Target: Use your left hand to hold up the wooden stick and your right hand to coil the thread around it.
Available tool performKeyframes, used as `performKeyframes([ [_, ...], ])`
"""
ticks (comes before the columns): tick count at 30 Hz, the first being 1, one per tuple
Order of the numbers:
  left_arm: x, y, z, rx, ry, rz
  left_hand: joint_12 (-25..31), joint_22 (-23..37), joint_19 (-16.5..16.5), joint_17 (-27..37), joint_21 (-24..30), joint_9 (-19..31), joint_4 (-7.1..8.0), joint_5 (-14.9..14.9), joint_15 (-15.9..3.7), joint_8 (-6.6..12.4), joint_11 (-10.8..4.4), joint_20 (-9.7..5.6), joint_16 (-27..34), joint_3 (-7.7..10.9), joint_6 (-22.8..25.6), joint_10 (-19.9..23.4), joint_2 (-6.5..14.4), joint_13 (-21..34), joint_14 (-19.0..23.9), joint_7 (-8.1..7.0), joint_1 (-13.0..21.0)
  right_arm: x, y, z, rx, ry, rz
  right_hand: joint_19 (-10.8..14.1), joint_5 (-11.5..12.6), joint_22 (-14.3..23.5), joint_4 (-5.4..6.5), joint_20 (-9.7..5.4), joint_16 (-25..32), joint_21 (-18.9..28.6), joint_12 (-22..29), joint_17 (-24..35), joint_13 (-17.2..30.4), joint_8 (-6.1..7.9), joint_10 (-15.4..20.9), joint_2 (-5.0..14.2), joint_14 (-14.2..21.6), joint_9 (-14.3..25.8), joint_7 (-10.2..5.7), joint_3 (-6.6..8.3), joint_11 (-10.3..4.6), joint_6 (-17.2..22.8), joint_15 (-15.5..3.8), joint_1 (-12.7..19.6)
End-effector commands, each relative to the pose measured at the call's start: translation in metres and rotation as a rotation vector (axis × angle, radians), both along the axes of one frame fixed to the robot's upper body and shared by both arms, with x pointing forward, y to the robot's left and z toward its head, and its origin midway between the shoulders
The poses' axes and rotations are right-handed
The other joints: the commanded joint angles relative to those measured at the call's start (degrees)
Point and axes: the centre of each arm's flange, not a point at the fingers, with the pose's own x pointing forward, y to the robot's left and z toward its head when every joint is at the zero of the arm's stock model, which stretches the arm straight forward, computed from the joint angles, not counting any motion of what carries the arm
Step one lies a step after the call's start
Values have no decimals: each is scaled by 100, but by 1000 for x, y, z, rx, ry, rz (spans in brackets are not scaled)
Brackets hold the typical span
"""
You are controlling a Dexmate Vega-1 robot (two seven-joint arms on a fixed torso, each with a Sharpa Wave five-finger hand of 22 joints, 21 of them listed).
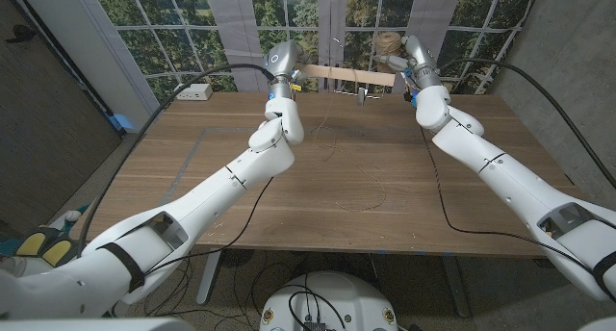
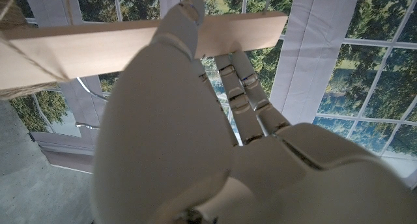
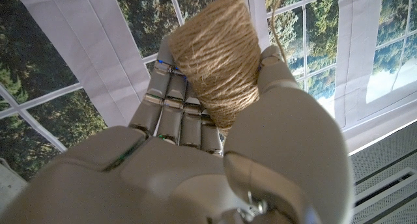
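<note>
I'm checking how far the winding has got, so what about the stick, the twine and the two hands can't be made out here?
- Turns of twine on the wooden stick: too small in the head view; cut off by the edge in the left wrist view.
- Left hand grip: its own thumb hides the contact.
- Twine spool in the right hand: its lower end is hidden behind the thumb.
- Loose thread on the table: too thin to trace.

The head camera looks down from above over both arms and the wooden tabletop toward the windows. Each wrist camera sits close behind its own hand, looking along its palm side at those same windows: the left hand with the wooden stick, the right hand with the twine spool.
</note>
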Motion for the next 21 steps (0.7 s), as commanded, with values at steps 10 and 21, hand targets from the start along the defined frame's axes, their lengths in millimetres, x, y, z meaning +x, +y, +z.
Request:
performKeyframes([
  [10, 3, -2, 0, 21, 14, 23, -25, 16, 3, 2291, 41, 17, 318, 26, -1359, 0, -36, -31, 6, 354, 188, 112, 74, 61, 1326, 128, 15, -35, -12, 12, 67, -194, -29, -372, 48, 9, 348, -438, 23, 52, 20, 26, 35, 16, 1159, 387, 1418, 22, -1349, 884, -865, 2063, -1836, 220],
  [21, 5, -8, 1, 35, 22, 42, -41, 14, 8, 2304, 46, 19, 315, 23, -1358, -3, -34, -32, -5, 359, 207, 124, 63, 64, 1341, 120, 15, -61, -3, 19, 28, -289, -5, -382, 50, 8, 346, -456, 21, 68, 15, 30, 39, 17, 1161, 382, 1438, 22, -1356, 888, -849, 2061, -1843, 212],
])
